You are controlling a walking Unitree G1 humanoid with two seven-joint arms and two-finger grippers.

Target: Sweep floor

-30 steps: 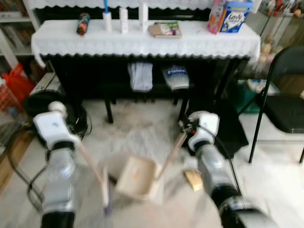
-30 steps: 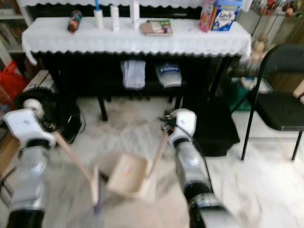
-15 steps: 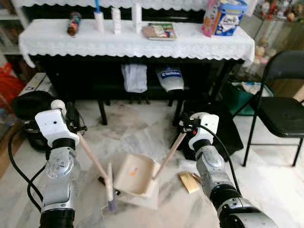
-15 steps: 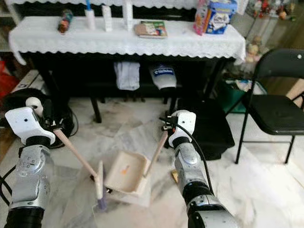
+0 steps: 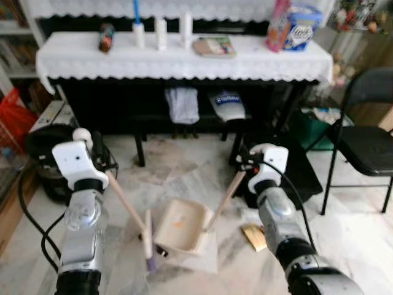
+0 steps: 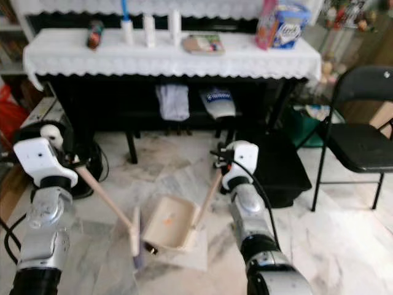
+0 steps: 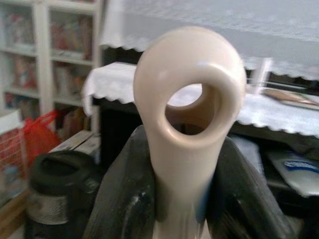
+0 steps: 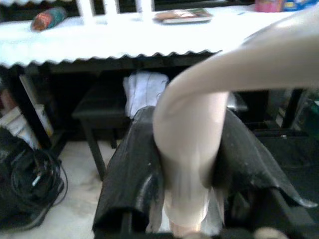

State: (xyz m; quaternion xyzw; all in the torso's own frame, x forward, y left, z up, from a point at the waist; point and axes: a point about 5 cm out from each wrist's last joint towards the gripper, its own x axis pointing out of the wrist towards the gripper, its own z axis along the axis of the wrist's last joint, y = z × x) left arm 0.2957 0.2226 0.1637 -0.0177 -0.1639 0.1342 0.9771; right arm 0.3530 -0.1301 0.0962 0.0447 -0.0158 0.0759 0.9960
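Glossy plastic broom handle (image 7: 187, 124)

The brush (image 5: 148, 241) head, below the left gripper (image 7: 182, 199) jaws, has swung closer to the dustpan (image 5: 181, 225) and now nearly touches its side. The dustpan, below the right gripper (image 8: 187, 189) jaws, now lies flatter on the floor.

A long table (image 5: 184, 61) with a white lace cloth stands at the far side. On it are bottles (image 5: 159, 29), a book (image 5: 214, 46) and a blue box (image 5: 301, 34). A black folding chair (image 5: 365, 144) is on the right. A red bag (image 5: 15, 110) is on the left. Under the table hangs what may be a white towel (image 5: 182, 103).
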